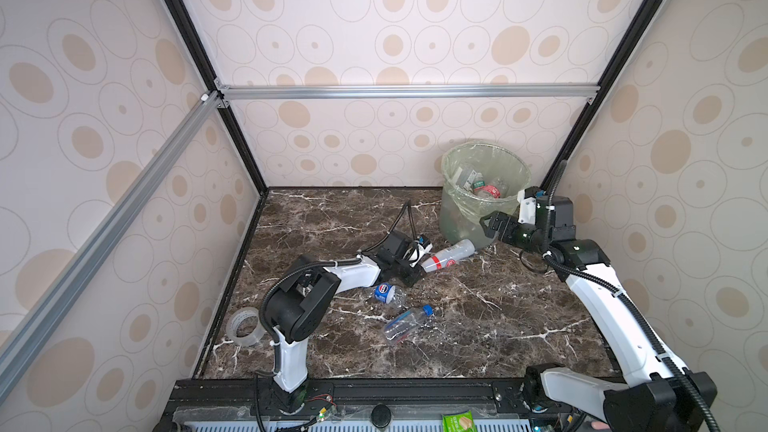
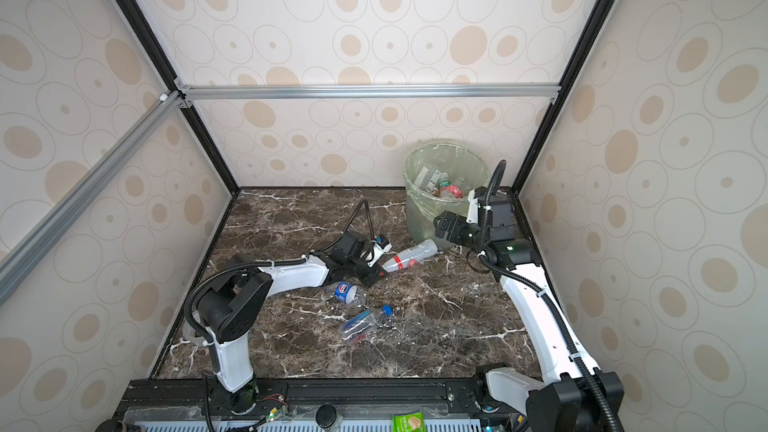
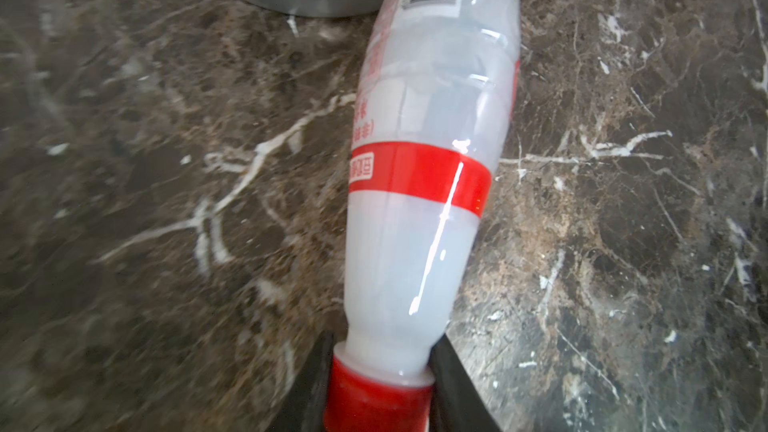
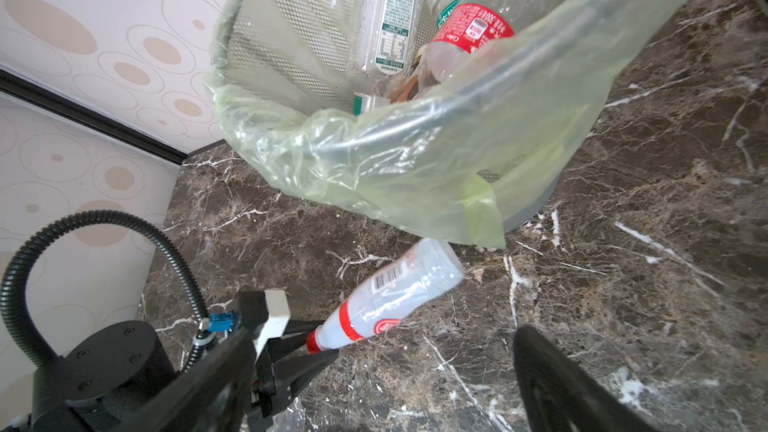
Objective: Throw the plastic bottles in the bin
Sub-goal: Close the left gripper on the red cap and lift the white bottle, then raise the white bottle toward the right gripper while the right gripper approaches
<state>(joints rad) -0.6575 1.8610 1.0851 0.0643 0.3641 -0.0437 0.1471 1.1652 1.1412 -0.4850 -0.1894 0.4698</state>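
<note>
Marbled bench (image 1: 478,326): left claw (image 4: 321,346) clamps the red-capped bottle (image 3: 419,209), its barcode cut off; right claw (image 1: 487,228) gapes wide.

Even, diffuse light filled both top views, bright on the pale walls (image 1: 83,118) and casting only soft shadows on the dark worktop (image 1: 478,326). The wide lens splayed the walls outward toward the corners. In the left wrist view a white glare streak ran down the red-banded bottle (image 3: 419,218), and the frame's left half was smeared with blur.

Bottles (image 1: 405,324) lie on table (image 1: 478,317), left of bin (image 1: 457,218).
</note>
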